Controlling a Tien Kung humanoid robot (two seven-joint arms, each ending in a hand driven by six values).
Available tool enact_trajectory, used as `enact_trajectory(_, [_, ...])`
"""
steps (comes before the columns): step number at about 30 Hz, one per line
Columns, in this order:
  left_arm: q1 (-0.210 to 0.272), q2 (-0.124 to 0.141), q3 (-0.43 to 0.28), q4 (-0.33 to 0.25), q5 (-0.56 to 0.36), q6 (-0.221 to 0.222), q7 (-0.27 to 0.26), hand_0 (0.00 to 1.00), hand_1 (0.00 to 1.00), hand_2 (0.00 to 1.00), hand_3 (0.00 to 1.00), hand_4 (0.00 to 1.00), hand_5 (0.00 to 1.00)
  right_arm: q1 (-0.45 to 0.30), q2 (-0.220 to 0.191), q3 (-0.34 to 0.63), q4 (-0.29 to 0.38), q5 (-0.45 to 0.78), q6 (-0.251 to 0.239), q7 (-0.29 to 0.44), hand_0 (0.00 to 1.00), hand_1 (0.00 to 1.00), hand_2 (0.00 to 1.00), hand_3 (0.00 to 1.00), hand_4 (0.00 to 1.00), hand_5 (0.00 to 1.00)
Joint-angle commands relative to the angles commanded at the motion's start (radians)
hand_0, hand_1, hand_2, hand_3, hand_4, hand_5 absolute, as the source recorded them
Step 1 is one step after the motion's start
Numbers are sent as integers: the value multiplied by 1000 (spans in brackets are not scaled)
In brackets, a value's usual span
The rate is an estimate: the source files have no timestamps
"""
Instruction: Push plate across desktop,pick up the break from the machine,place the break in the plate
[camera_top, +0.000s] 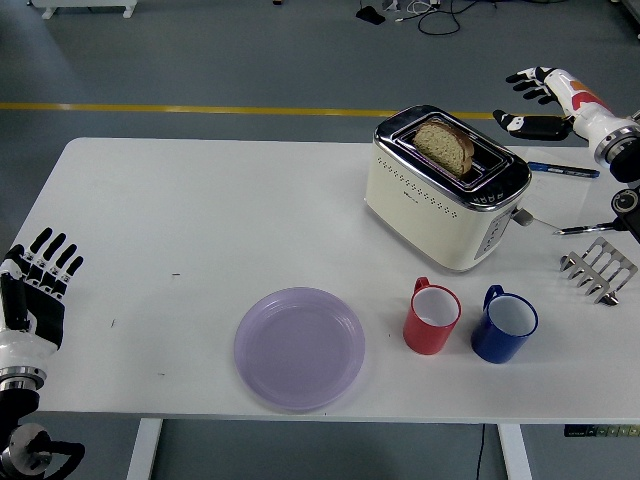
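The bread stands upright in the toaster; the plate lies on the desk's near side. The right hand, fingers spread and empty, is best lowered squarely over the slice and pinched on its crust.

On the table there was one toaster holding one slice of bread, and one purple plate. Two mugs stood there, one red and one blue. There were two pens, one blue and one silver-black, and one metal toast rack. Two robot hands were in view, a left hand and a right hand.
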Motion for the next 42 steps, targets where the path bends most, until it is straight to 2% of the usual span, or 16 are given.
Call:
enact_trajectory(6, [3, 5, 7, 5, -5, -1, 4, 789, 788, 819, 790, 489, 998, 98, 81, -107, -144, 33, -5, 3, 844, 807, 835, 840, 797, 413])
enact_trajectory(9, [3, 6, 10, 7, -5, 0, 4, 789, 788, 819, 790, 489, 998, 131, 111, -133, -196, 59, 0, 1, 844, 807, 835, 840, 797, 413])
enact_trajectory(18, [2, 10, 15, 10, -6, -1, 6, 788, 787, 819, 787, 492, 998, 199, 181, -212, -295, 101, 9, -5, 837, 800, 811, 831, 811, 422])
enact_trajectory(22, [-5, 14, 25, 11, -7, -1, 6, 788, 787, 819, 787, 492, 998, 241, 237, -300, -388, 122, 17, -21, 837, 800, 811, 831, 811, 422])
enact_trajectory(23, [-8, 15, 29, 12, -8, -1, 6, 787, 786, 816, 783, 491, 998, 249, 249, -322, -411, 130, 20, -23, 790, 761, 757, 801, 812, 425])
enact_trajectory(28, [-13, 14, 41, 14, -9, -2, 6, 787, 786, 816, 783, 491, 998, 266, 279, -382, -466, 171, 24, -32, 790, 761, 757, 801, 812, 425])
enact_trajectory(29, [-13, 14, 43, 14, -10, -2, 6, 787, 786, 815, 783, 490, 998, 270, 285, -399, -475, 174, 21, -36, 718, 697, 667, 750, 805, 426])
enact_trajectory(34, [-10, 17, 51, 16, -12, -2, 5, 787, 786, 815, 783, 490, 998, 283, 305, -461, -506, 173, 0, -63, 718, 697, 667, 750, 805, 426])
enact_trajectory(35, [-10, 18, 52, 16, -12, -2, 5, 786, 785, 815, 783, 486, 998, 284, 308, -470, -510, 172, -3, -67, 580, 601, 575, 686, 791, 412])
enact_trajectory(40, [-14, 17, 57, 18, -13, -1, 4, 786, 785, 815, 783, 486, 998, 288, 317, -516, -521, 177, -28, -78, 580, 601, 575, 686, 791, 412])
enact_trajectory(41, [-15, 17, 58, 18, -13, -1, 4, 786, 783, 815, 783, 487, 998, 289, 318, -520, -522, 179, -31, -79, 386, 465, 462, 565, 708, 333])
enact_trajectory(42, [-16, 17, 60, 20, -13, -1, 4, 786, 783, 815, 783, 487, 998, 290, 322, -532, -523, 180, -45, -81, 386, 465, 462, 565, 708, 333])
